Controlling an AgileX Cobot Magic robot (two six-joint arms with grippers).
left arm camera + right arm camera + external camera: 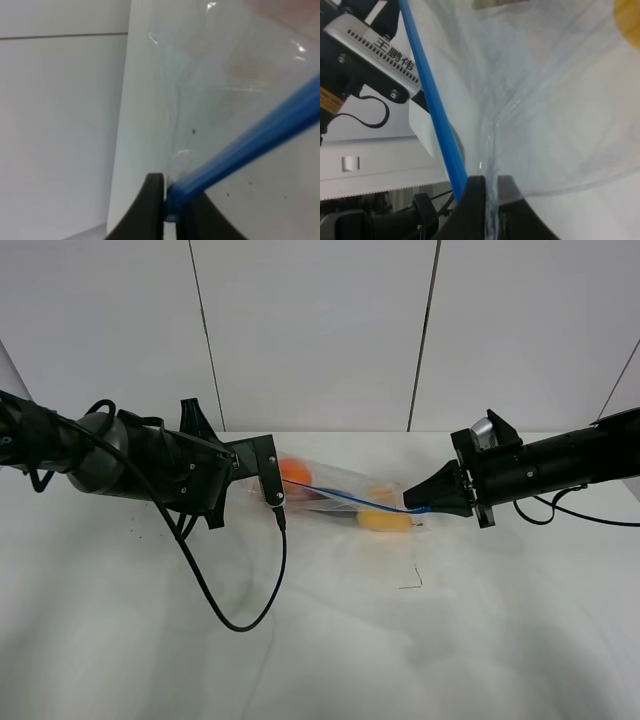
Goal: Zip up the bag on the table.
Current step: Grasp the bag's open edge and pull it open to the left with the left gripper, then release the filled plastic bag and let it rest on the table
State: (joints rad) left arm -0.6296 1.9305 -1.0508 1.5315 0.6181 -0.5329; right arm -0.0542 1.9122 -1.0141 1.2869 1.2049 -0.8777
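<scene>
The clear bag lies on the white table, stretched between 2 grippers. The left gripper meets the bag's left end, beside the orange inside. The right gripper narrows to a point on the blue zipper strip at the bag's right end, beside 1 yellow fruit. A black cable loops in front of the bag.

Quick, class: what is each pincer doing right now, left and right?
Left pincer: shut on the blue zipper strip of the bag.
Right pincer: shut on the bag's other end, at the strip.
</scene>
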